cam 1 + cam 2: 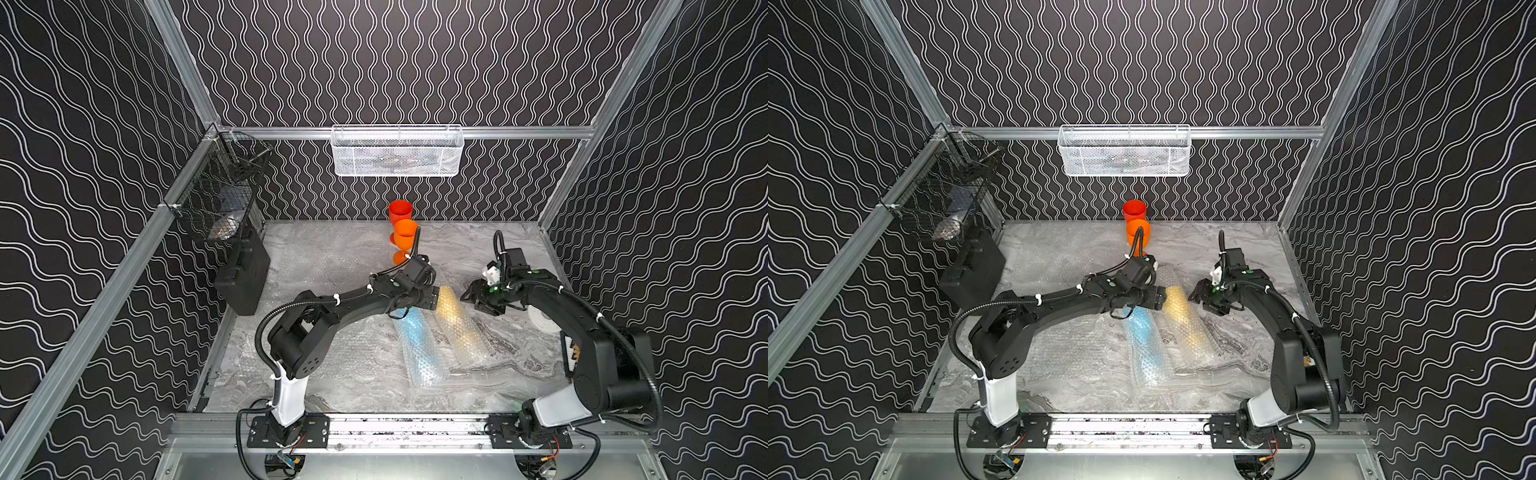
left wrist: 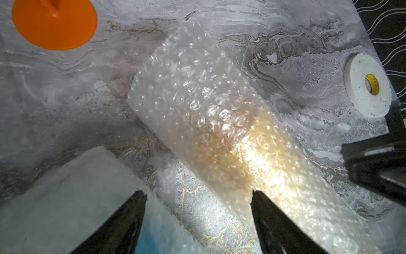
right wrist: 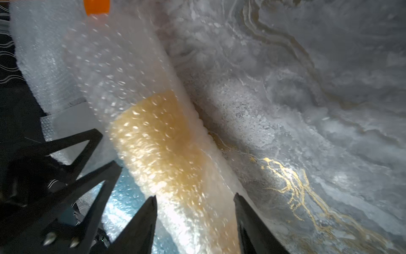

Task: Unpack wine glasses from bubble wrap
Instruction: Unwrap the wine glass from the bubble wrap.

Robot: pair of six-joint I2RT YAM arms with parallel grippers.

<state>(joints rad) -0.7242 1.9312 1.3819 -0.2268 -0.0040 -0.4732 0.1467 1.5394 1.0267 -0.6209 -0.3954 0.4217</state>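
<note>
Yellow-tinted bubble wrap roll [image 1: 457, 322] lies flat on the table [image 1: 519, 249], long axis running near edge to far, its far end between open left pincer [image 1: 435, 298] and part-open right pincer [image 1: 468, 300], both empty, just beside it, neither clearly nearer.

Count: two unwrapped goblets (red goblet [image 1: 400, 212], orange goblet [image 1: 405, 237]), two bubble-wrap rolls (blue roll [image 1: 419, 345], yellow roll [image 1: 455, 316]), two wire baskets (white basket [image 1: 397, 151], black basket [image 1: 216, 208]), one black case [image 1: 245, 278], one tape roll [image 2: 367, 85].
</note>
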